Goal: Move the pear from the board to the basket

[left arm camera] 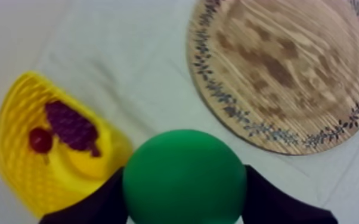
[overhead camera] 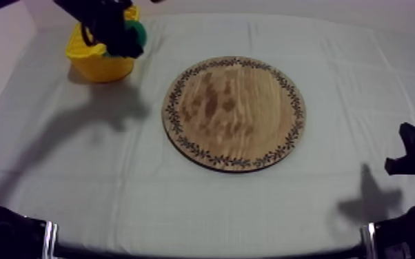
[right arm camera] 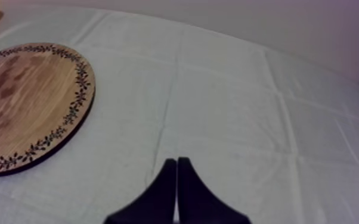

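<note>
On cloth [overhead camera: 100, 200], yellow basket [left arm camera: 21, 161] holds grapes [left arm camera: 71, 126]; left jaws grip pear [left arm camera: 183, 179], right jaws closed.

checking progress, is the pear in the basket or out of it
Out. The pear is gripped between the left fingers, up beside the yellow basket, not inside it.

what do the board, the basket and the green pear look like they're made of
Board: wood by the look, matte, with visible grain and a dark printed leaf rim. Basket: probably moulded plastic, bright yellow, ribbed wall. Pear: smooth, even green, likely plastic or foam; cannot tell which.
</note>
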You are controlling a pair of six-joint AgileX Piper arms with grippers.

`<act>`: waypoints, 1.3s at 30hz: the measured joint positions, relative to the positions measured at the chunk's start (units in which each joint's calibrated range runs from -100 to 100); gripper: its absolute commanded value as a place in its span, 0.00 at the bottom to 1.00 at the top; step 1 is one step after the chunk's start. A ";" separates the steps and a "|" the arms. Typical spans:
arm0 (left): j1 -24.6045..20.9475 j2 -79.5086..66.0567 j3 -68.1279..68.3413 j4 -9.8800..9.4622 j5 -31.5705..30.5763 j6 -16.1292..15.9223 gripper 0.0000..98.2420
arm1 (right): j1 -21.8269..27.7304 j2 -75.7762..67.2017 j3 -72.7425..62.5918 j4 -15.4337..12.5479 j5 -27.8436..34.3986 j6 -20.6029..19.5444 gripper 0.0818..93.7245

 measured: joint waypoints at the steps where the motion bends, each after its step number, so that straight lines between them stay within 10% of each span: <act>1: -0.33 -1.52 -0.44 -0.34 1.13 0.35 0.52 | 0.00 0.00 0.00 0.00 0.00 0.00 0.00; 19: -7.34 -5.92 -11.96 -3.57 8.60 5.89 0.50 | 0.00 0.00 0.00 0.00 -0.02 0.00 0.00; 39: -10.91 14.47 -19.69 -7.60 0.87 14.84 0.47 | 0.00 0.00 0.00 0.00 -0.02 0.00 0.00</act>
